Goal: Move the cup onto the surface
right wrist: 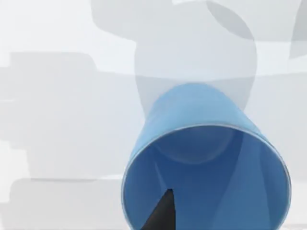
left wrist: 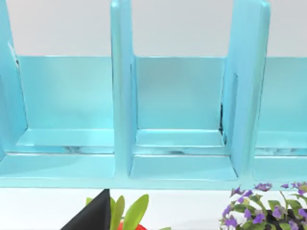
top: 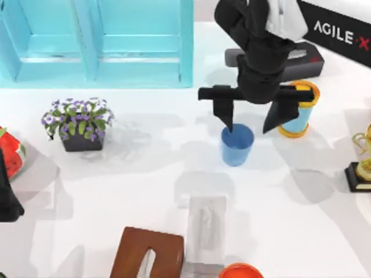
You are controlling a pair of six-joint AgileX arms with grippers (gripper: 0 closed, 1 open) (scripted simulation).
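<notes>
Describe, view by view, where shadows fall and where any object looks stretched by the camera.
Top view: soft grey shadows spread over the surface around the cup, beneath the right gripper. Right wrist view: overlapping shadows behind the cup, whose rim bulges large from closeness. Left wrist view: the turquoise cabinet evenly lit, faint shading in its corners.

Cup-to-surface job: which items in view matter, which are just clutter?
In play: cup, white surface, right gripper open above the cup, one fingertip inside its rim.

Clutter: turquoise cabinet, flower pot, yellow-topped cylinder, wooden board, trophy. Left arm parked at left edge.
</notes>
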